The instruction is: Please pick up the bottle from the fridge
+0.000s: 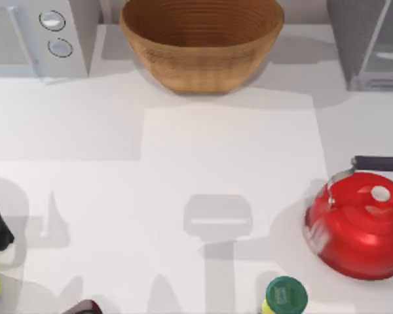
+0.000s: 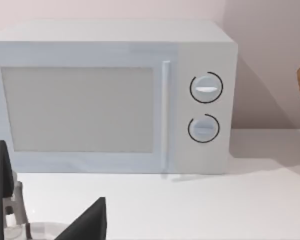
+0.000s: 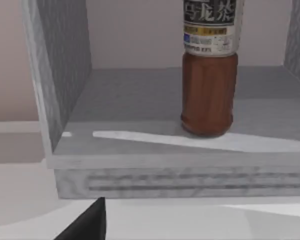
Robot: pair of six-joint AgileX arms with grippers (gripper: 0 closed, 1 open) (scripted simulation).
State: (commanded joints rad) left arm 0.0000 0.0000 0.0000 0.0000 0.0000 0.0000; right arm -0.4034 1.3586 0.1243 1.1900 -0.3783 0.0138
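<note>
Right arm is approaching the open fridge [image 3: 65, 75]; bottle [image 3: 208, 75] is standing inside, ungrasped. Fingers: cannot tell. Next: reaching in.

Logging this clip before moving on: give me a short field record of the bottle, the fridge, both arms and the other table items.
bottle: brown, dark label, upright on fridge floor
fridge: grey, interior open to right wrist view; top view's upper right
right gripper: low before fridge, apart from bottle
left gripper: facing microwave
table: basket, red kettle, green-lidded container
</note>
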